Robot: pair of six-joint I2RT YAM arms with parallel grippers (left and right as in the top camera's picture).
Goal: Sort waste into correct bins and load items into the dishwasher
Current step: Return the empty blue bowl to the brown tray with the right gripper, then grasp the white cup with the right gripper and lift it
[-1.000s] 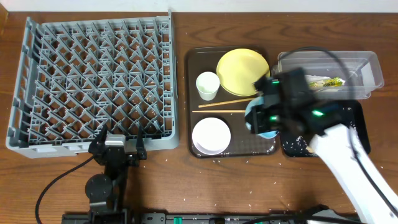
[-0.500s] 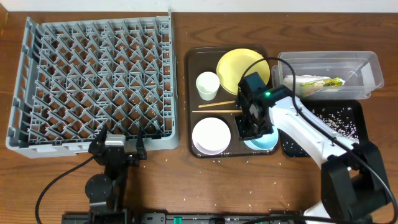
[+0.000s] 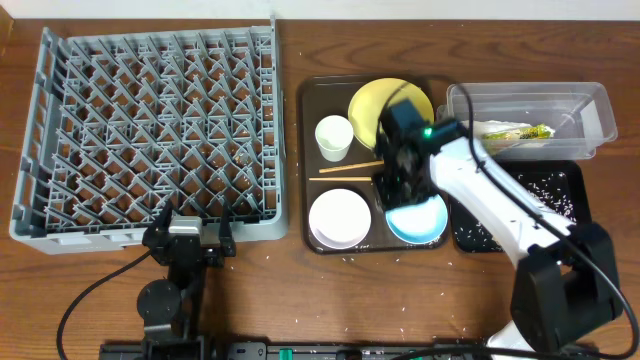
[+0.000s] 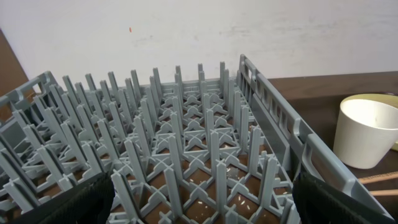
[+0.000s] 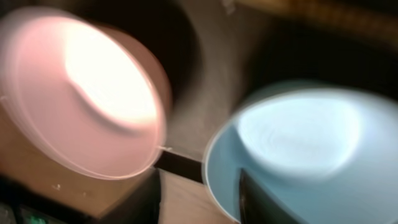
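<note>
The light-blue bowl (image 3: 420, 220) sits on the brown tray's front right, beside the white bowl (image 3: 338, 218). My right gripper (image 3: 400, 182) is open just over the blue bowl's far rim. In the right wrist view it (image 5: 199, 205) straddles that rim (image 5: 214, 180), one finger (image 5: 264, 202) inside the bowl and the other outside, clear of it. The white bowl (image 5: 81, 93) lies to the left. The yellow plate (image 3: 372, 102), white cup (image 3: 333, 137) and chopsticks (image 3: 345, 172) are on the tray. My left gripper (image 3: 190, 238) (image 4: 199, 208) is open and empty at the grey dish rack's (image 3: 150, 130) front edge.
The brown serving tray (image 3: 308, 160) stands right of the rack (image 4: 186, 143). The clear tub (image 3: 500, 100) at the back right holds the green-and-yellow wrapper (image 3: 515, 132). The black tray (image 3: 560, 195) in front of it holds rice grains. Stray grains dot the table.
My right arm lowered the light-blue bowl onto the brown tray, and the gripper now sits at its far rim. The left arm has not moved.
</note>
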